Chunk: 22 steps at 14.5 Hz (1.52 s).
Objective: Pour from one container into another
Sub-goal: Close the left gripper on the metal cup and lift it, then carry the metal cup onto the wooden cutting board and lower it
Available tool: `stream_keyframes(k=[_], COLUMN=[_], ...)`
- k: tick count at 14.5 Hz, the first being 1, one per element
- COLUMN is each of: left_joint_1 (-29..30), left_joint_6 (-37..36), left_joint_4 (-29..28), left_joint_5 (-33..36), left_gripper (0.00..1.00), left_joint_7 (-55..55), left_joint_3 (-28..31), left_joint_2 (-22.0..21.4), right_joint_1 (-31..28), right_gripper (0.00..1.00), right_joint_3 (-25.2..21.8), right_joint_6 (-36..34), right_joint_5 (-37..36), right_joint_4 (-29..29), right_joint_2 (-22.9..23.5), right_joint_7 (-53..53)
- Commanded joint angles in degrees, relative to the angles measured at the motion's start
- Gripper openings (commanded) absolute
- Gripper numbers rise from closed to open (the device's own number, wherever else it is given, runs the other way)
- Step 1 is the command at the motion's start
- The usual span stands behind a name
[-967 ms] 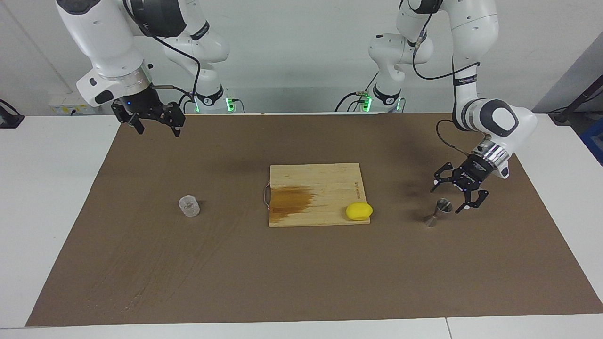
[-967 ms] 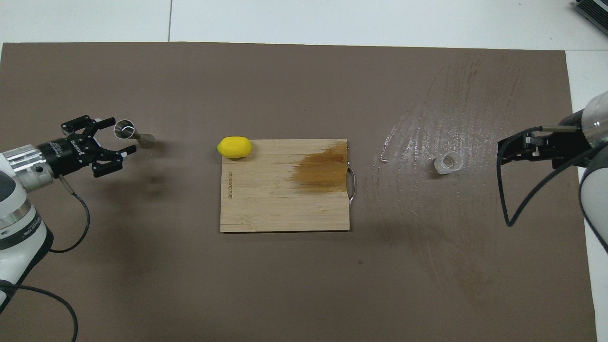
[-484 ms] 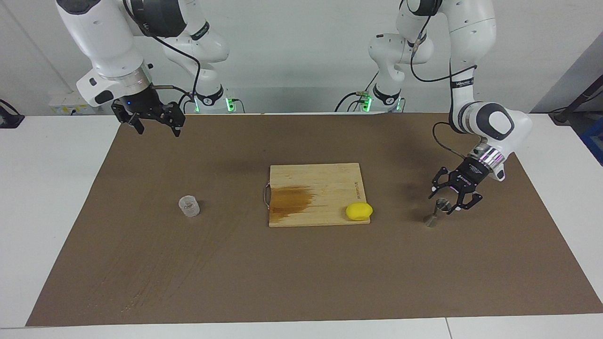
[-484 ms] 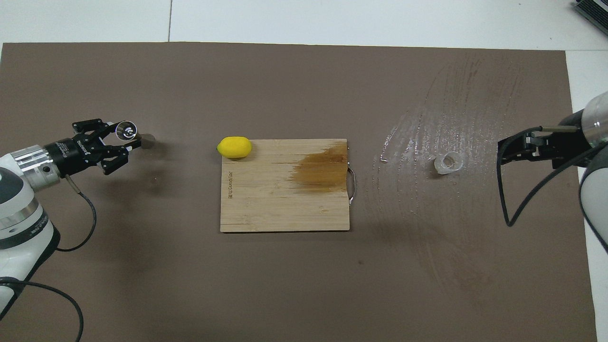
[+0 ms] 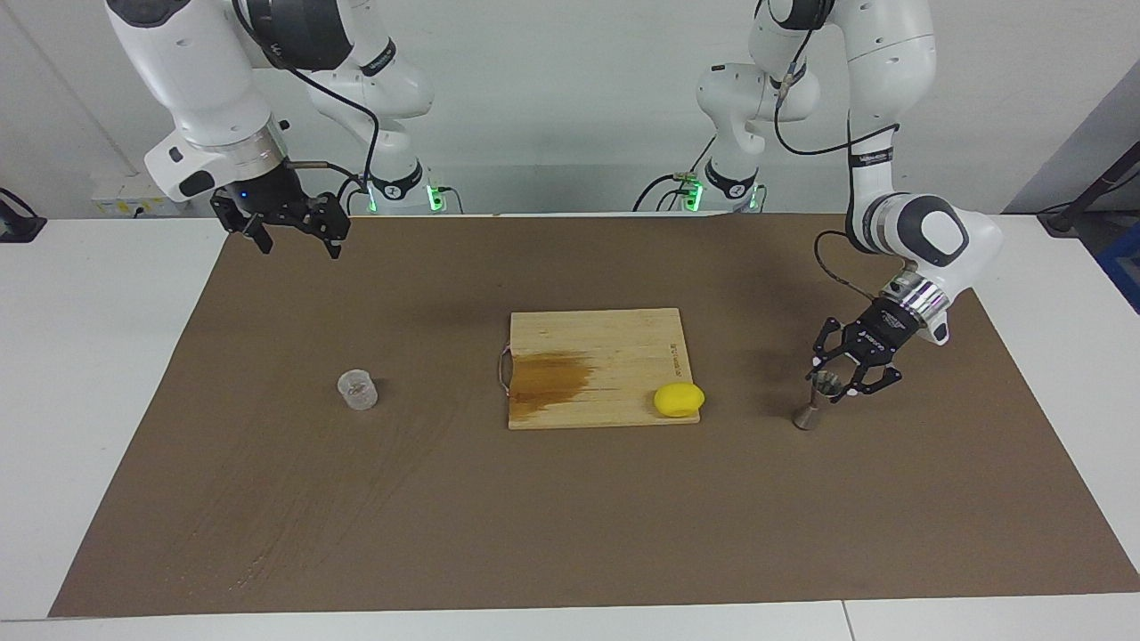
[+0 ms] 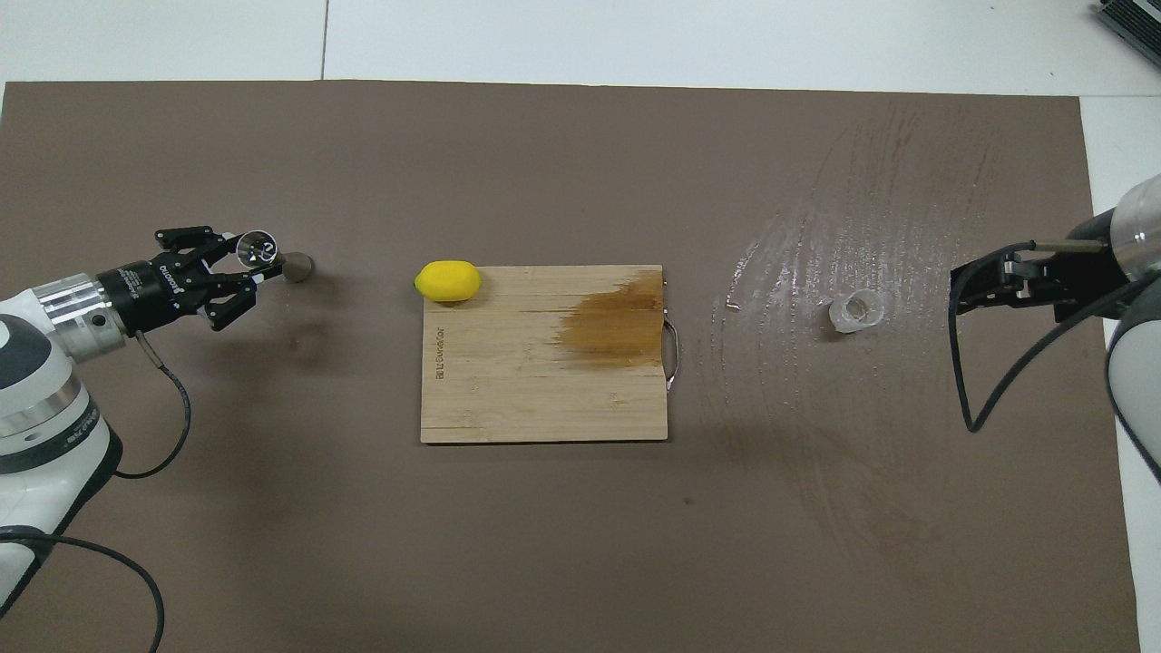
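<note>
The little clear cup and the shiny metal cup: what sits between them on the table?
A wooden board with a lemon on its corner, seen in both views.

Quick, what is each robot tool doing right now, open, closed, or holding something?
Left tool: shut on the steel jigger, whose base sits on the mat.
Right tool: open, holding nothing, waiting in the air.

Robotics lab bench, not a kitchen: two white Franka arms (image 5: 899, 223) are mounted at the edge of a white table (image 5: 98, 356), with cabling and green status lights seen at their bases against a bare white wall. A brown mat (image 5: 570, 516) is laid over the tabletop, and only staged props are set on it, such as a stained wooden cutting board (image 5: 595, 367) and a yellow lemon (image 5: 679, 400).
</note>
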Motion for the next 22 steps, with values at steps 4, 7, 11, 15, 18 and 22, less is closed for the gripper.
stream_keyframes(k=[4, 7, 11, 15, 18, 22], left_joint_1=[-5.72, -13.7, -28.19, -40.52, -43.79, -44.49], left_joint_6=[-1.93, 4.11, 17.46, 29.26, 32.17, 32.18], left_joint_4=[1.4, 1.57, 1.48, 1.92, 4.29, 4.47], left_joint_5=[-1.52, -1.7, -10.36, -17.95, -20.15, -20.42], left_gripper=[0.0, 0.0, 0.0, 0.0, 0.0, 0.0], left_joint_7=[-5.08, -7.46, -7.55, -7.63, -7.63, -7.63], left_joint_3=[-4.54, -6.3, -6.48, -6.57, -6.57, -6.57], left_joint_2=[-6.17, -7.32, -6.54, -3.72, 0.14, 0.94], right_joint_1=[-0.84, -0.84, -0.75, -0.84, -0.84, -1.27], right_gripper=[1.0, 1.0, 1.0, 1.0, 1.0, 1.0], right_joint_3=[0.36, 0.36, 0.36, 0.36, 0.36, 0.27], right_joint_6=[-0.11, -0.11, -0.11, -0.11, -0.29, -0.29], right_joint_5=[0.86, 0.86, 0.86, 0.86, 0.86, 0.86], right_joint_4=[-1.13, -1.13, -1.13, -1.13, -1.22, -1.22], right_joint_2=[-1.15, -1.15, -1.15, -1.15, -1.15, -1.15], right_joint_7=[-1.43, -1.43, -1.43, -1.43, -1.6, -1.87])
